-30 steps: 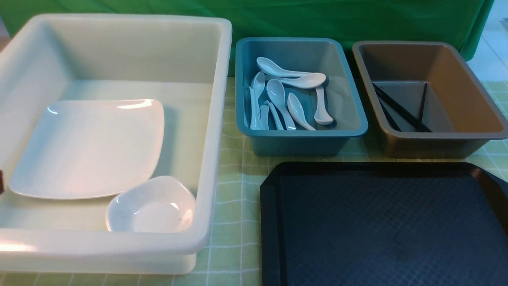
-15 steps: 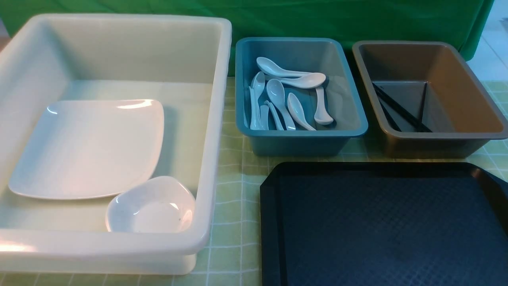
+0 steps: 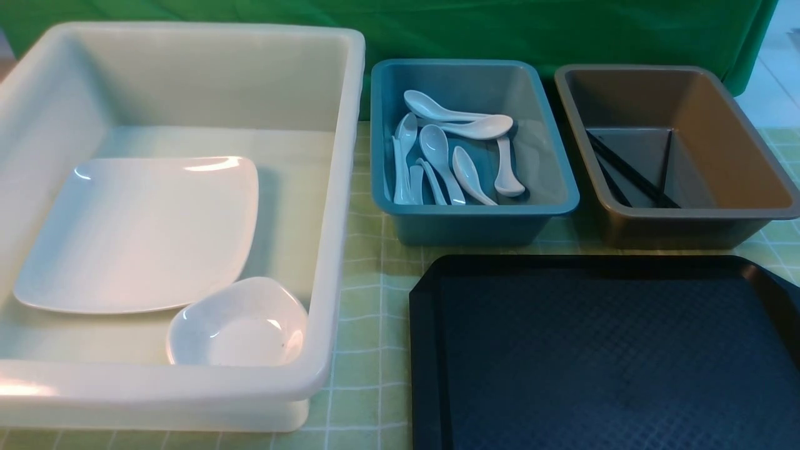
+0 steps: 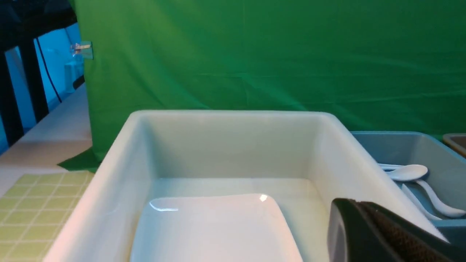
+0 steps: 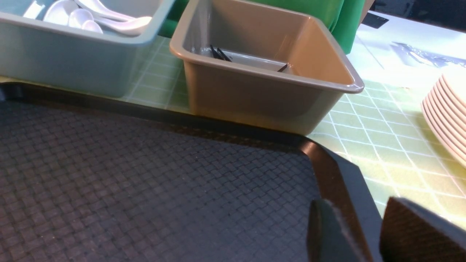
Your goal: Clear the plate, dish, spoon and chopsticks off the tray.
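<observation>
The black tray [image 3: 612,362] holds nothing. The large white plate [image 3: 137,231] lies flat in the white bin [image 3: 340,187], and a small deep dish [image 3: 240,325] rests at its near corner. Several white spoons [image 3: 437,150] lie in the blue bin [image 3: 469,225]. The black chopsticks [image 3: 631,172] lie in the brown bin [image 3: 681,228]. Neither gripper shows in the front view. In the left wrist view my left gripper [image 4: 351,205] is shut and empty, above the white bin beside the plate [image 4: 214,229]. My right gripper [image 5: 355,214] is open and empty over a corner of the tray [image 5: 145,174].
A stack of pale plates [image 5: 447,112] sits on the checked green cloth to the right of the tray. A green curtain hangs behind the three bins. The blue and brown bins stand close together along the tray's far side.
A dark bit of my left arm at the front view's left edge has slipped out of sight. The plate, dish, spoons and chopsticks have not moved.
</observation>
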Robot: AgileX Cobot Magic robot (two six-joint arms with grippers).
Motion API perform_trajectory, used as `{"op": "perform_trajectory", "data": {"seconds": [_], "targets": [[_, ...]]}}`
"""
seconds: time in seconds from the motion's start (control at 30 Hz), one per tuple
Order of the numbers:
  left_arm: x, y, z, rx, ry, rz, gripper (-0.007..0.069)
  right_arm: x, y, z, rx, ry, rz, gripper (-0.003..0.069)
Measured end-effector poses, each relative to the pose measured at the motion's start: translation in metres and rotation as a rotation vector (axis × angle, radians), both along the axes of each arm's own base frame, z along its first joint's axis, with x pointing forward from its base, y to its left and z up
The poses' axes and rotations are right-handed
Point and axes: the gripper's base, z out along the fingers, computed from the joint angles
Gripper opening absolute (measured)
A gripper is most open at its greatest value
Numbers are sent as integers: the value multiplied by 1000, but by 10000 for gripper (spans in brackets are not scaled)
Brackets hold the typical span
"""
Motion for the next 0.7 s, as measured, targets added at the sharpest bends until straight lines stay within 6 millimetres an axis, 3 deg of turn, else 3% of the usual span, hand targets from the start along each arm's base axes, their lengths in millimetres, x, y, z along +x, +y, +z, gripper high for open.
{"op": "perform_trajectory", "data": {"seconds": [0.17, 0.2, 0.23, 0.37, 0.47, 0.7], "targets": [[5, 1, -62, -10, 53, 6, -8, 0, 0, 0, 0, 0, 0, 235], [4, 1, -64, -10, 50, 7, -8, 0, 0, 0, 0, 0, 0, 235], [5, 1, -82, -10, 64, 8, -8, 0, 0, 0, 0, 0, 0, 236], [10, 1, -117, -12, 105, 13, -8, 0, 0, 0, 0, 0, 0, 238], [12, 1, -133, -15, 147, 14, -8, 0, 0, 0, 0, 0, 0, 238], [12, 1, -135, -40, 160, 15, -8, 0, 0, 0, 0, 0, 0, 238]]}}
